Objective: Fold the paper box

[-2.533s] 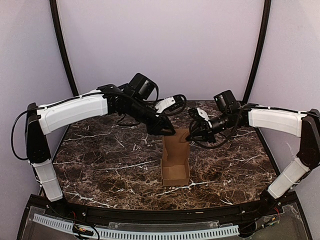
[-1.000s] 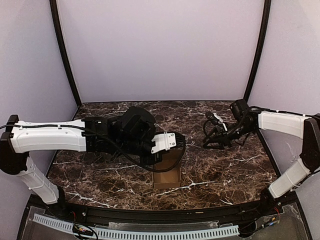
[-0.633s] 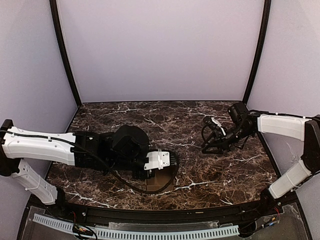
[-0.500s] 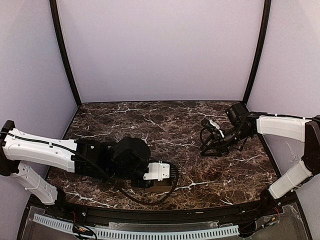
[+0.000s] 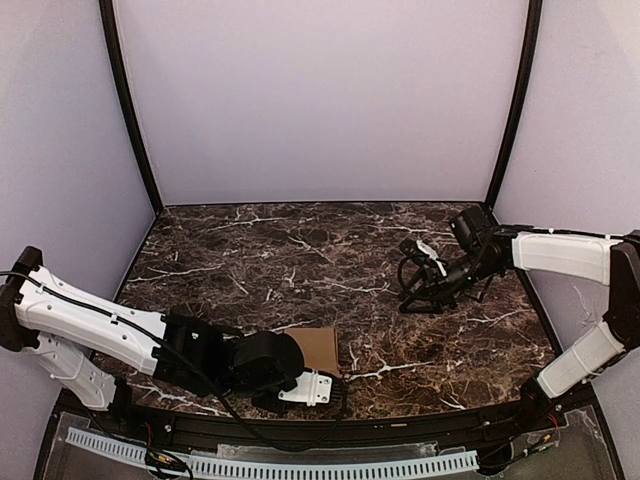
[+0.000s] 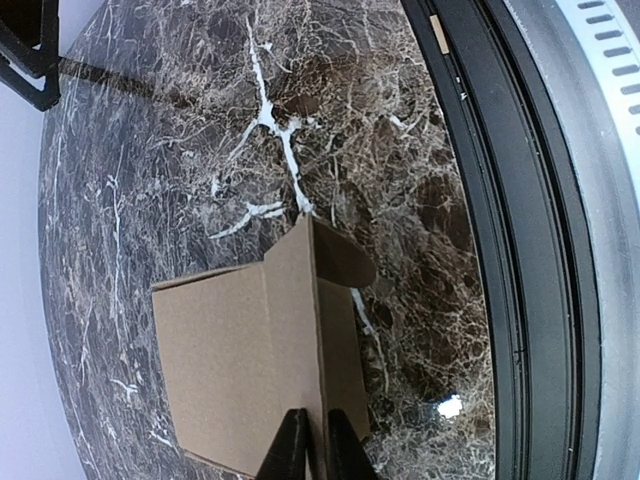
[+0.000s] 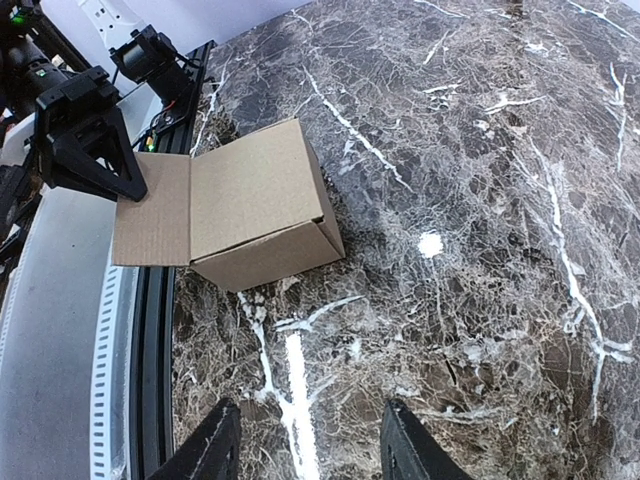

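Observation:
The paper box is a small brown cardboard box lying near the table's front edge, left of centre. One flat flap sticks out over the black rail. My left gripper sits low at that edge. In the left wrist view its fingertips stand close together with the flap's thin edge pinched between them, and the box lies just ahead. My right gripper hovers over the marble at the right, well away from the box. It is open with nothing between its fingers.
A black rail and a white perforated strip run along the near edge of the dark marble table. Lilac walls and two black poles enclose the back and sides.
My left arm has swung down and dragged the box from mid-table to the front edge, where it now lies low. The right gripper has drifted slightly and opened.

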